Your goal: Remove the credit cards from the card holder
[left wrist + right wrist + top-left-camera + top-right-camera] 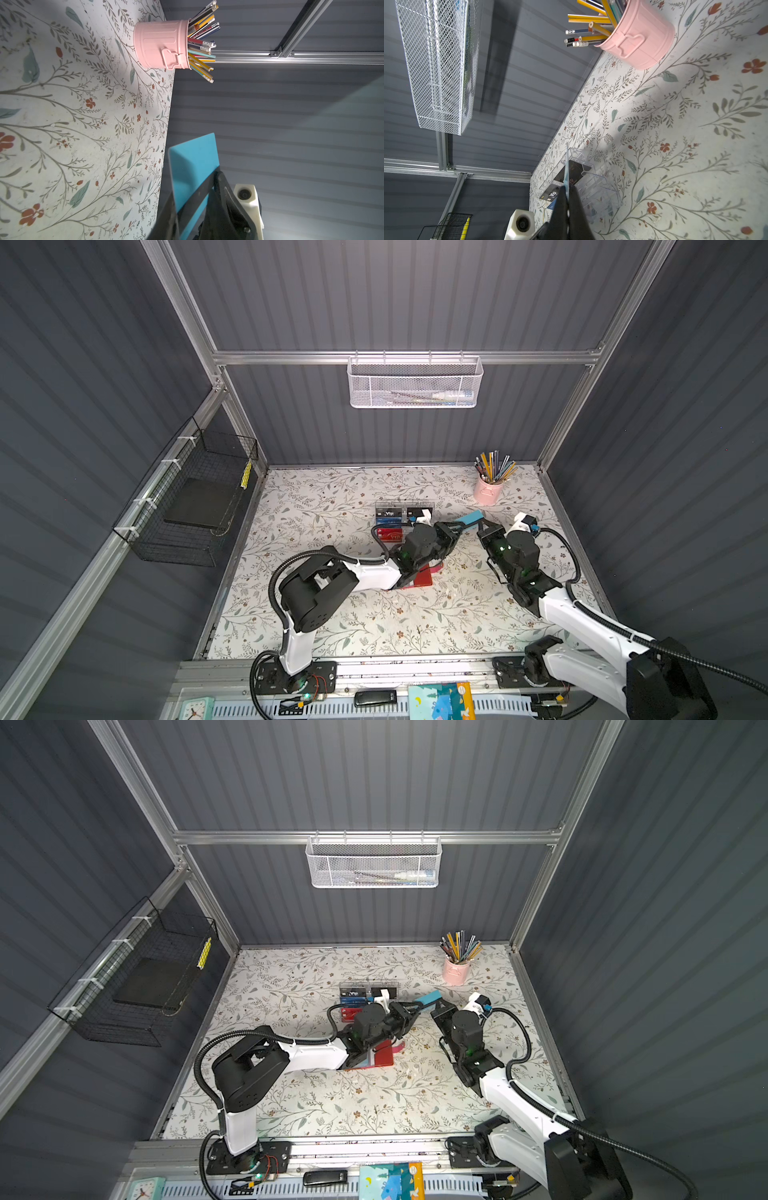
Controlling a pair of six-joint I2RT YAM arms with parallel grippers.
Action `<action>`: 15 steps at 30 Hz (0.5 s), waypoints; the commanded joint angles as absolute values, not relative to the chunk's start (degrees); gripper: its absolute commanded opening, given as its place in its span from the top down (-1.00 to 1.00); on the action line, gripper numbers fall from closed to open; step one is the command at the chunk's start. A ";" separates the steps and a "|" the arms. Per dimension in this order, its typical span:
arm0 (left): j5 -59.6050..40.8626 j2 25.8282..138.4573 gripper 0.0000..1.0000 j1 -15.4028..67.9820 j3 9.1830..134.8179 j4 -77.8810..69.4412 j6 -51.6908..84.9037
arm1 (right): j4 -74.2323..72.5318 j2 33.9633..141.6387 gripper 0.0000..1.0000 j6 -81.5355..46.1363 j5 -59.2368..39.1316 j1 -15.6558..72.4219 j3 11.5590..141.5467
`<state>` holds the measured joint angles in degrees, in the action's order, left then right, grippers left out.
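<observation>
Teal credit card (471, 516): thin, smooth plastic rectangle, held clear of the surface (374, 626) between both claws; we see its long axis slanting toward the pink pencil pot (488, 491).
Right claw (481, 525): clenched on the card's edge.
Left claw (461, 527): fingers flank the card; whether they pinch it, we cannot tell.
Card holder (424, 578): red wallet, flat on the floral surface beneath the left arm.
Writing: "VIP" on a black card (389, 513) in the clear rack (419, 506).
</observation>
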<state>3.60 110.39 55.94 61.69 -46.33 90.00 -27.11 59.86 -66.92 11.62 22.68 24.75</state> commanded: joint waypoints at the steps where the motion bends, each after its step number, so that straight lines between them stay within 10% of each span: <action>1: 4.13 111.17 0.65 56.35 63.02 -47.99 89.74 | -28.19 60.38 1.00 -66.79 12.19 23.08 24.30; 8: 4.48 111.49 1.00 56.38 62.92 -48.12 90.09 | -27.96 61.59 0.90 -66.72 10.52 23.12 24.96; 15: 5.36 108.09 1.00 55.38 62.58 -38.75 88.44 | -25.78 59.81 -0.06 -66.52 9.43 22.95 24.52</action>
